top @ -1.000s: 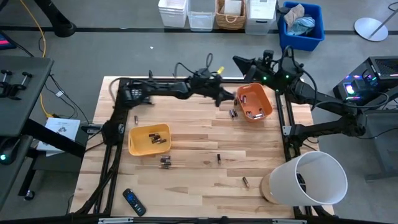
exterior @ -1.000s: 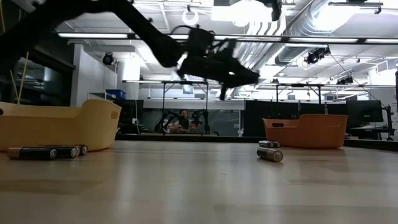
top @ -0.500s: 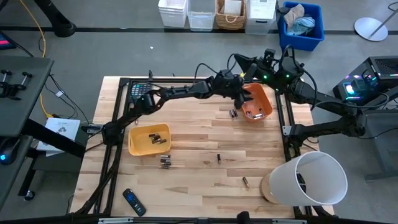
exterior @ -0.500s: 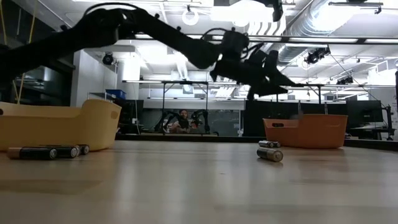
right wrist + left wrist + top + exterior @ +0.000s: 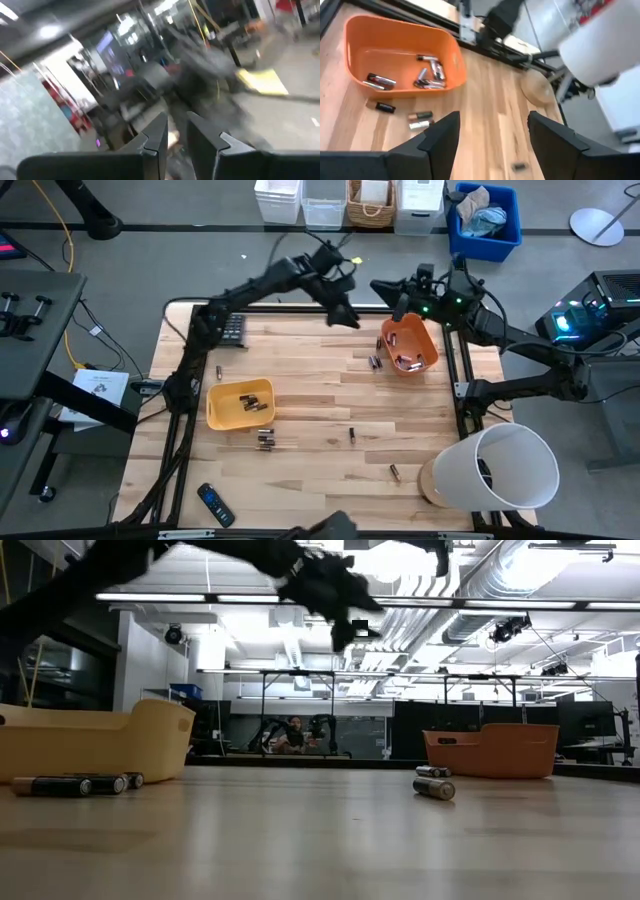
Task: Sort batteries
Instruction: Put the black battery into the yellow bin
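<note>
The batteries lie spread out: several in the orange bin [image 5: 408, 345] [image 5: 405, 65], a few on the wood beside it [image 5: 376, 362] [image 5: 419, 120], several in the yellow bin [image 5: 240, 404], and loose ones [image 5: 266, 440] [image 5: 352, 435] [image 5: 395, 472] on the table. My left gripper [image 5: 348, 318] [image 5: 493, 120] hangs open and empty above the table's far edge, left of the orange bin. My right gripper [image 5: 383, 285] [image 5: 175, 125] waits beyond the far edge, behind the orange bin, with its fingers close together and nothing between them.
A dark calculator [image 5: 232, 328] lies at the far left and a black remote [image 5: 215, 505] at the near left. A big white tub [image 5: 500, 470] stands upright at the near right. A black frame [image 5: 460, 370] borders the table.
My left gripper has swung toward the table's right edge until it stood over the orange bin and has opened there. It has then drawn back left toward the far edge and risen. My right arm has moved a little.
</note>
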### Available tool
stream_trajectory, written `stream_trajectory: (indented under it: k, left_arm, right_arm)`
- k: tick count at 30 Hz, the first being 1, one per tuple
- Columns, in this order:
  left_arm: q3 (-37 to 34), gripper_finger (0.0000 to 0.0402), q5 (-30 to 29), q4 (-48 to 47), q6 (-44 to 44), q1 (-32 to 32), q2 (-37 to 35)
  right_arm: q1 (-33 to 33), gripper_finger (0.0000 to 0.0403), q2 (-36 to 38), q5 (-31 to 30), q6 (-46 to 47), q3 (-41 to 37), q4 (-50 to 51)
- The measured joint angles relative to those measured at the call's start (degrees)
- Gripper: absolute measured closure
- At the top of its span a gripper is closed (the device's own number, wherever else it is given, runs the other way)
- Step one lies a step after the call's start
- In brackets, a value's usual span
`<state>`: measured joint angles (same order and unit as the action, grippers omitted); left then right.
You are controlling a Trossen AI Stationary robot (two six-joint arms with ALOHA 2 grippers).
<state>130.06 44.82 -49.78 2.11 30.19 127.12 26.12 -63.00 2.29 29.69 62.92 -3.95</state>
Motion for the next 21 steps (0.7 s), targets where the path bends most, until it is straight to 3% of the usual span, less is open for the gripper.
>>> stream_trajectory:
  k: [3,9,17,21]
  left_arm:
    - [0.02,0.0192,0.89,-4.96,3.31,0.23,-5.12]
    - [0.0,0.0205,0.3,-3.99,2.6,0.12,-15.63]
    - [0.02,0.0229,-17.5,-2.47,4.49,2.15,-31.3]
    - [0.04,0.024,-23.31,-2.99,5.17,3.91,-35.92]
  right_arm:
    - [0.52,0.0341,-0.16,0.93,-0.02,0.0,7.51]
    - [-2.56,0.0316,-2.32,3.94,0.01,0.02,28.34]
    - [-14.94,0.0234,-10.55,5.35,-3.04,0.02,49.43]
    - [-19.53,0.022,-17.98,9.73,-2.27,0.02,56.2]
